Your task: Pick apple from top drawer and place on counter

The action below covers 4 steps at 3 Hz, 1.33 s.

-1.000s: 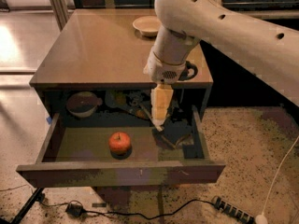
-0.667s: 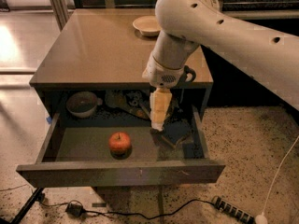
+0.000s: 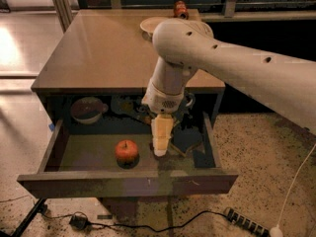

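Observation:
The red-orange apple (image 3: 127, 151) lies on the floor of the open top drawer (image 3: 123, 180), left of centre. My gripper (image 3: 160, 142) hangs from the white arm and reaches down into the drawer, just right of the apple and not touching it. The tan-brown counter (image 3: 108, 48) spreads above the drawer.
A round bowl (image 3: 87, 109) sits at the drawer's back left. A pale plate (image 3: 149, 24) and a red-brown can (image 3: 180, 8) stand at the counter's far edge. Dark flat items (image 3: 187, 138) lie in the drawer's right part. A cable and power strip (image 3: 244, 221) lie on the floor.
The arm has shifted left and lowered, bringing the gripper closer to the apple. The apple has not moved.

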Tool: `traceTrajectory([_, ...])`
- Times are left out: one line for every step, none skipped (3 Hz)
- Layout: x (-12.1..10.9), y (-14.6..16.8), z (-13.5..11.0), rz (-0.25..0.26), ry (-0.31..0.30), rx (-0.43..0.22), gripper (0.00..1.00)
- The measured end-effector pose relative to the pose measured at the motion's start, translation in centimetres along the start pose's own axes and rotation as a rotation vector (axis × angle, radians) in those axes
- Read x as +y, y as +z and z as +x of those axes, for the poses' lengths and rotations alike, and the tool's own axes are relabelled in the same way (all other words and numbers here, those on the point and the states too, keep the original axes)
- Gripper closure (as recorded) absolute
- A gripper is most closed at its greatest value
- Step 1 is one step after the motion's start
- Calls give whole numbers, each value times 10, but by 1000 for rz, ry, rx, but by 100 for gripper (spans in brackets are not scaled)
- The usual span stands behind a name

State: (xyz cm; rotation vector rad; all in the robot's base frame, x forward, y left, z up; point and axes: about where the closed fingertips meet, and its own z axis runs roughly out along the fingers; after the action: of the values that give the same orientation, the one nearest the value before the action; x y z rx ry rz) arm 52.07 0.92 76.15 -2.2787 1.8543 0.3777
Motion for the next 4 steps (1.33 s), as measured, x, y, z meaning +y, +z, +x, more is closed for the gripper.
traceTrajectory([-1,2,1,4,1,-1,0])
traceTrajectory([-13,6,-5,18,-4,-23,0])
traceTrajectory([-35,25,-23,12,-24,-90,0])
traceTrajectory([-36,39,-24,-3,-31,-101,0])
